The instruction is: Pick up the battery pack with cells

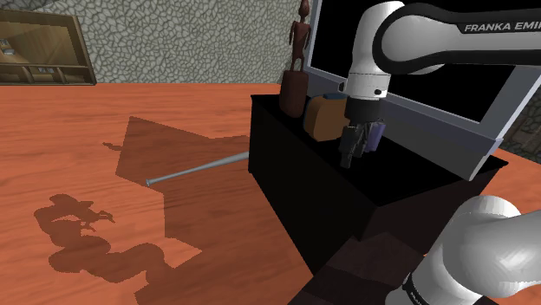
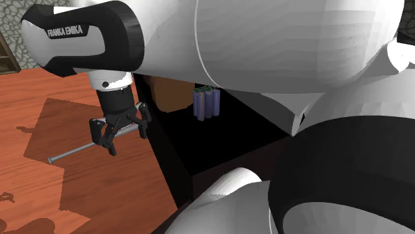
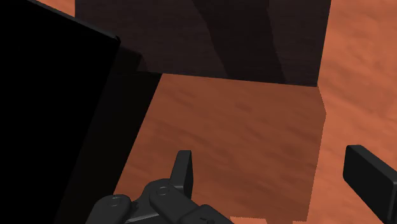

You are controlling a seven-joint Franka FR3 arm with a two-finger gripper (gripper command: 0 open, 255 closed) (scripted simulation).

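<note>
Gripper (image 2: 126, 139) is seen with fingers spread apart and empty, left of centre in the second exterior view. Battery pack (image 2: 207, 103) is seen upright on the black cabinet (image 1: 295, 173), upper centre.

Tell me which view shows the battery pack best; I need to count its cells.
Second exterior view: the battery pack is plainly visible. In the shoulder view the gripper overlaps it; the wrist view faces floor.

One battery pack (image 2: 206, 104), one figurine (image 1: 298, 50), one metal rod (image 1: 198, 169)
</note>
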